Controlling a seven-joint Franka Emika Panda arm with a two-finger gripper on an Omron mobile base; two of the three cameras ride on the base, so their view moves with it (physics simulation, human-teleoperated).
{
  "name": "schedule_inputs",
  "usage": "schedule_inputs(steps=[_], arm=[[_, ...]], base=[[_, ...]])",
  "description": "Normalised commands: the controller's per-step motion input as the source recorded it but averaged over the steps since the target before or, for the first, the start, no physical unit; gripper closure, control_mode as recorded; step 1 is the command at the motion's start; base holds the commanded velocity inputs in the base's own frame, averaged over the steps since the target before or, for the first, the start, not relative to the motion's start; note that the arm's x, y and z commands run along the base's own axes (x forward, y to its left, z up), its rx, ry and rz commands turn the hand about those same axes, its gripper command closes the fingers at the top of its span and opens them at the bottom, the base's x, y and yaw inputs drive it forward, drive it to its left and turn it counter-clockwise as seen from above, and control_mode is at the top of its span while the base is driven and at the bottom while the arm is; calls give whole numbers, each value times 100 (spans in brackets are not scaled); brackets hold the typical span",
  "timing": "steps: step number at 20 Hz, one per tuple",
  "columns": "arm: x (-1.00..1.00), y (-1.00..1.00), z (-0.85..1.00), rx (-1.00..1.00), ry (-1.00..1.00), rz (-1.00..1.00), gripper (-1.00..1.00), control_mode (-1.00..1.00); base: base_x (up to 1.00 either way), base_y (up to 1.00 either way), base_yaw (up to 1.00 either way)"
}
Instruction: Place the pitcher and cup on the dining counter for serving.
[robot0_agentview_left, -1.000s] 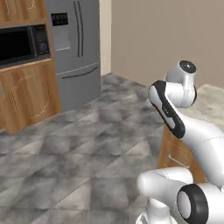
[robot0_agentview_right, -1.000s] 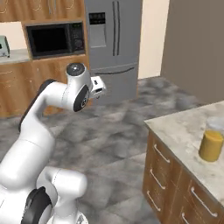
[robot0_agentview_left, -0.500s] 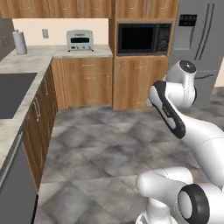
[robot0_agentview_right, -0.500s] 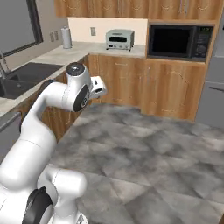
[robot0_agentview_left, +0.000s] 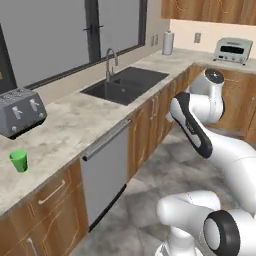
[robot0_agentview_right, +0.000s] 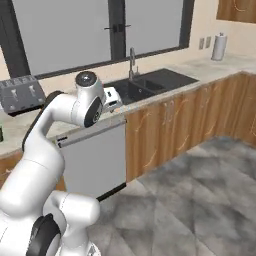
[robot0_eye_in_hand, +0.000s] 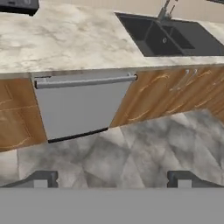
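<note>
In the left base view, the cup (robot0_agentview_left: 19, 160) stands on the marble worktop (robot0_agentview_left: 75, 125), just in front of the toaster (robot0_agentview_left: 20, 112). In the right base view, the sink (robot0_agentview_right: 150, 82) lies beyond the arm. In the hand view, the pincer (robot0_eye_in_hand: 113, 179) is spread wide and empty above the floor, facing the dishwasher (robot0_eye_in_hand: 81, 105).

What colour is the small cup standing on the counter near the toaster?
Bright green; the cup shows best in the left base view.

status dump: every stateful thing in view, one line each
small bright green plastic cup: upright on the marble counter, untouched
silver toaster: on the counter, slots empty
steel faucet: no water running
grey dishwasher door: closed
two-finger gripper: open, holding nothing
</note>
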Motion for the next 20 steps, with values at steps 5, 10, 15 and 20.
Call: schedule_inputs(steps=[5, 10, 15, 20], arm=[[0, 0, 0, 0, 0, 0, -100, 100], [0, 0, 0, 0, 0, 0, -100, 100], [0, 0, 0, 0, 0, 0, -100, 100], [0, 0, 0, 0, 0, 0, -100, 100]], base=[[0, 2, 99], [27, 26, 84], [66, 50, 23], [39, 14, -6]])
